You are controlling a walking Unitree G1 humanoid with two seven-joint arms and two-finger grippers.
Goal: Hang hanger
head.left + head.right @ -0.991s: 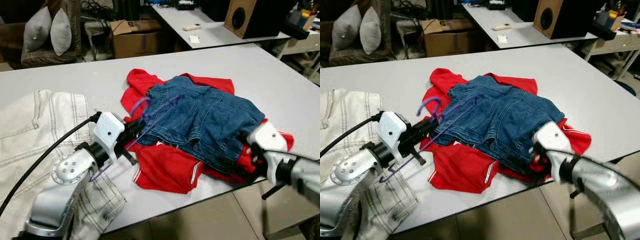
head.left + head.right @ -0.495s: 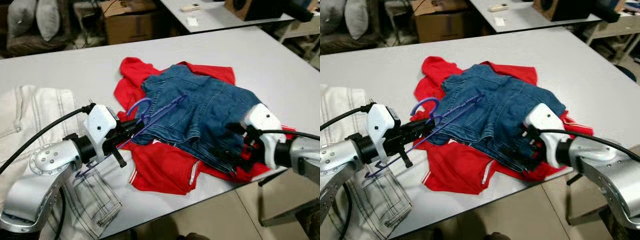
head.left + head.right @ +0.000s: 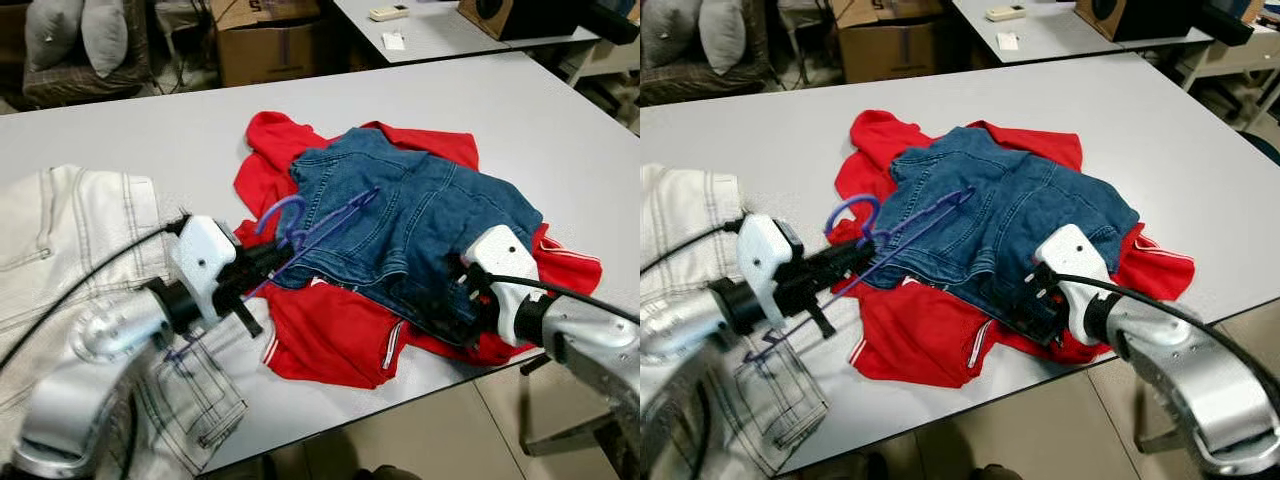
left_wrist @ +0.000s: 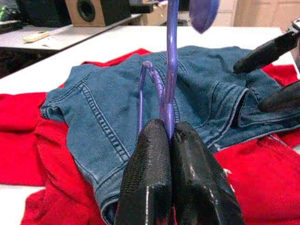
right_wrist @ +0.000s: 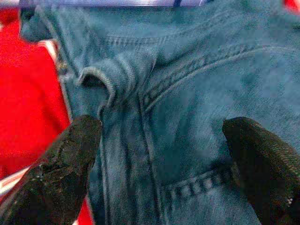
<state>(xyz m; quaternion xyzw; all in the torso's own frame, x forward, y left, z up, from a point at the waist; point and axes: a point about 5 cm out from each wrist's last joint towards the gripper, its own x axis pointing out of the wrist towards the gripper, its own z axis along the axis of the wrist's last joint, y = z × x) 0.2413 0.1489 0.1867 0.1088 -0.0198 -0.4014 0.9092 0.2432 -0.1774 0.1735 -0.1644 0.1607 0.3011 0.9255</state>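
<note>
**Hanger pinched over the clothes pile**

Nearest, the left gripper [image 4: 168, 140] has its fingers closed tight on the purple hanger [image 3: 320, 222], which reaches over the jeans [image 3: 420, 215]. The right gripper [image 5: 164, 159] hovers wide open over the denim, holding nothing. Beneath lies a red shirt [image 3: 330, 335] on the table [image 3: 150, 130].

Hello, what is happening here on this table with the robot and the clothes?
The left gripper is shut on a purple hanger, whose far end is in the air above the blue jeans. The right gripper is open and poised at the jeans' edge, which rest on a red garment on the white table. Nothing is hung yet.
</note>
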